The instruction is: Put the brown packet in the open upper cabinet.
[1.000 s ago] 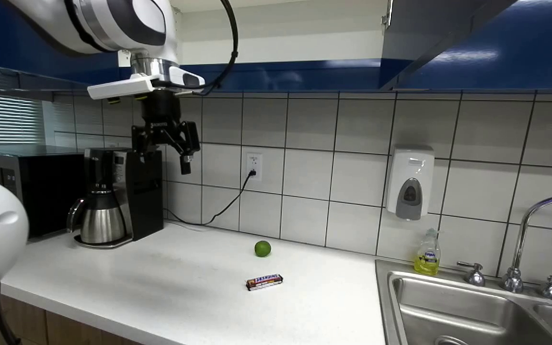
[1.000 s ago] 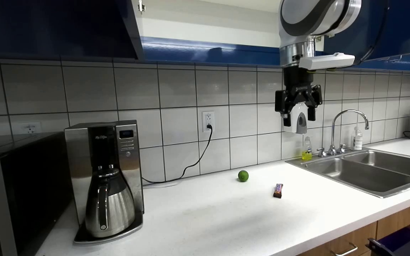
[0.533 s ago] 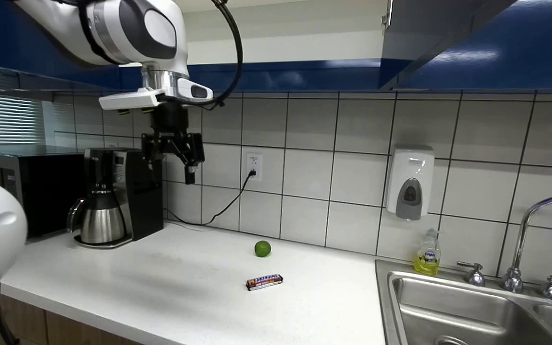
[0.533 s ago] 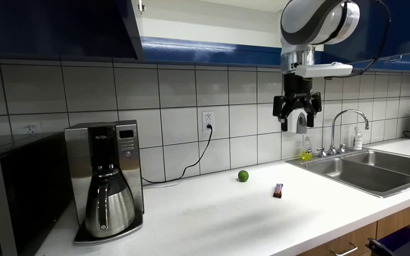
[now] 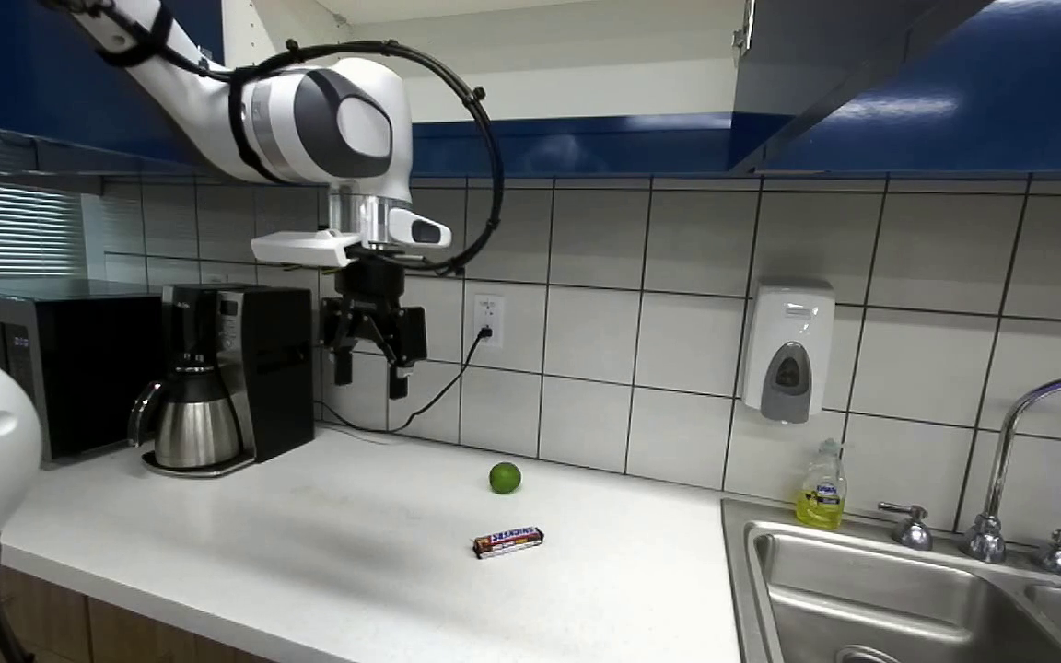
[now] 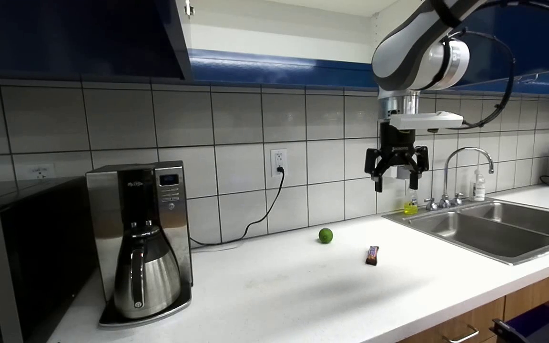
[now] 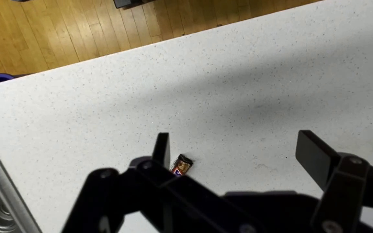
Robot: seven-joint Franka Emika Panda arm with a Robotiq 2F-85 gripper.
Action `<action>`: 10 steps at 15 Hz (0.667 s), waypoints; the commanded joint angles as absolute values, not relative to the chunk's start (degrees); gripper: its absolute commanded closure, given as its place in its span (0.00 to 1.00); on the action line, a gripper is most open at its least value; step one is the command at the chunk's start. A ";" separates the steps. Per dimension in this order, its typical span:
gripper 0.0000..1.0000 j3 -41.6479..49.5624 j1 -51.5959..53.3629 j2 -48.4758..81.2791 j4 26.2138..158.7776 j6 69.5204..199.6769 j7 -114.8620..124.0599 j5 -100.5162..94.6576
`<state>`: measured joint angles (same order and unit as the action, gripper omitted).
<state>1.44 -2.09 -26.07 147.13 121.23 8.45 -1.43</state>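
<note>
The brown packet (image 5: 508, 542) lies flat on the counter; it also shows in an exterior view (image 6: 372, 255). In the wrist view one end of the packet (image 7: 182, 165) shows beside the left finger, and the rest is hidden behind the gripper. My gripper (image 5: 370, 376) is open and empty, well above the counter; it also shows in an exterior view (image 6: 396, 185). In the wrist view its fingers (image 7: 233, 145) are wide apart with bare counter between them. The open upper cabinet (image 5: 567, 74), with white interior, is on the wall above; it also shows in an exterior view (image 6: 279, 35).
A green ball (image 5: 505, 478) lies near the packet, toward the tiled wall. A coffee maker (image 6: 138, 238) and a microwave (image 6: 31, 247) stand at one end. A sink (image 5: 862, 589) is at the other end, with a soap bottle (image 5: 821, 493). A soap dispenser (image 5: 789, 352) hangs on the wall.
My gripper has moved down from just below the cabinet, and rightward in an exterior view. It stays open. The packet and green ball have not moved.
</note>
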 commanded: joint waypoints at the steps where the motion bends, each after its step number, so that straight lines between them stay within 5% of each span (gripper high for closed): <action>1: 0.00 1.94 -3.54 -19.65 145.21 125.68 9.44 -0.27; 10: 0.00 4.30 -5.29 -3.74 139.96 136.61 9.88 -0.59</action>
<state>3.95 -4.56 -9.55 143.77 134.66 9.09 -1.32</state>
